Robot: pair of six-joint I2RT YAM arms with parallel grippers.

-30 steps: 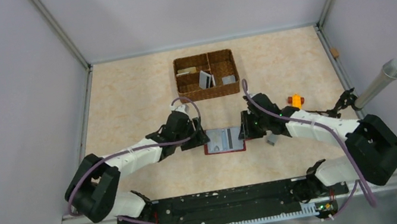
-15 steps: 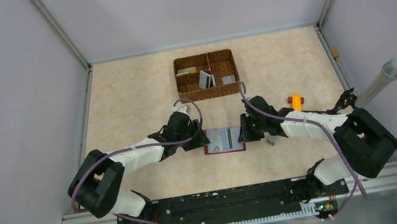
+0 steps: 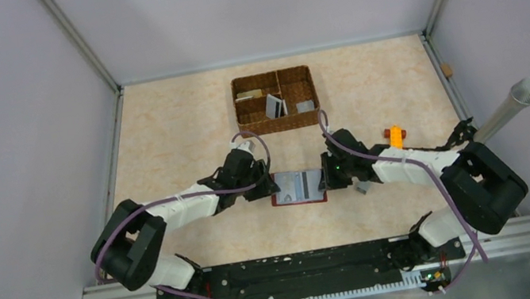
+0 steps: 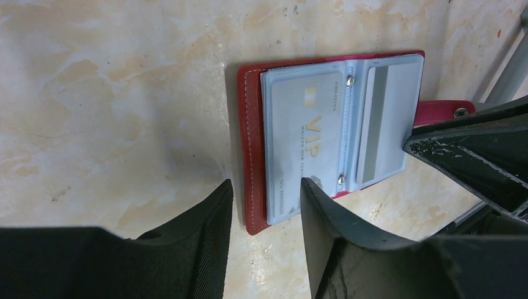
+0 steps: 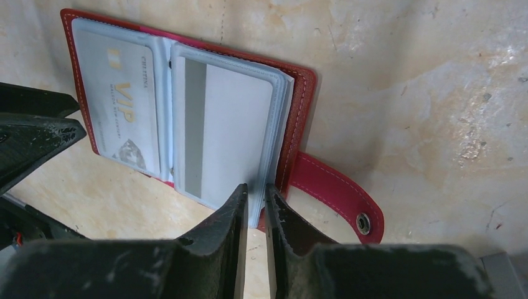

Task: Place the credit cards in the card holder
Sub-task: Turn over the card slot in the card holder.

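Observation:
The dark red card holder (image 3: 299,187) lies open on the table between my two grippers. A pale VIP card (image 4: 305,143) sits in its left clear pocket. A grey card with a dark stripe (image 5: 218,137) sits in its right pocket. My left gripper (image 4: 264,193) is open and straddles the holder's left red edge, one finger on the table and one over the VIP pocket. My right gripper (image 5: 256,193) is nearly shut on the edge of the stack of clear pockets, beside the snap tab (image 5: 336,193). More cards (image 3: 275,105) stand in the wicker basket.
The brown divided wicker basket (image 3: 279,121) stands behind the holder. An orange block (image 3: 394,134) and a small grey piece (image 3: 362,187) lie by the right arm. A metal tube (image 3: 508,108) leans at the right wall.
The right gripper has barely moved at the holder's right side. The left gripper has stayed almost still at the left edge.

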